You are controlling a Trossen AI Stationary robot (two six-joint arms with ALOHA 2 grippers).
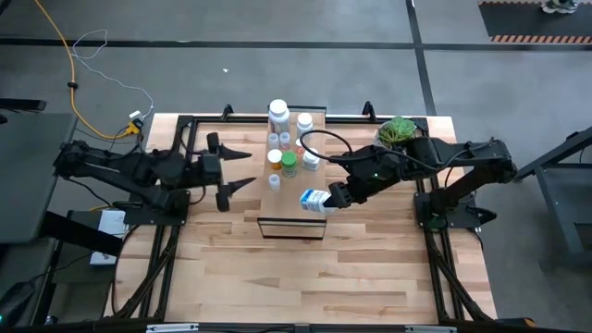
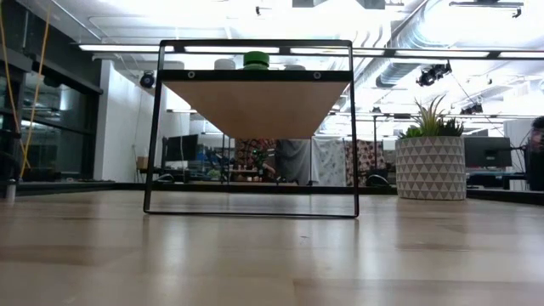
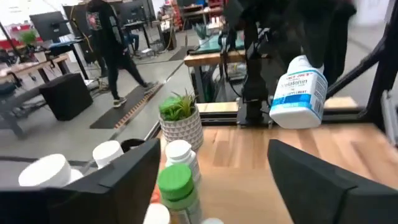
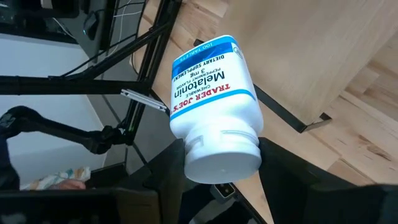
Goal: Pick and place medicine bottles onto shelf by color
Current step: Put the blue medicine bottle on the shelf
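Observation:
The pale-wood shelf on its thin black frame stands mid-table. Several medicine bottles stand on its far half: white-capped ones, a green-capped one and an orange one. My right gripper is shut on a white bottle with a blue label, above the shelf's near right part. My left gripper hovers open just left of the shelf. In the left wrist view its fingers frame the green-capped bottle, with the held bottle beyond. The low view shows the shelf end-on, with only the green cap clear on top. My right gripper pinches the white bottle at its cap end between the two fingers, and the body juts forward past them. The fingers slant down from the table's right. The bottle is lifted clear and tilted, base lowest, above the shelf.
A potted green plant sits at the far right of the table, beside my right arm. Bare tabletop stretches in front of the shelf. People walk in the room beyond the table. A yellow cable lies on the floor far left.

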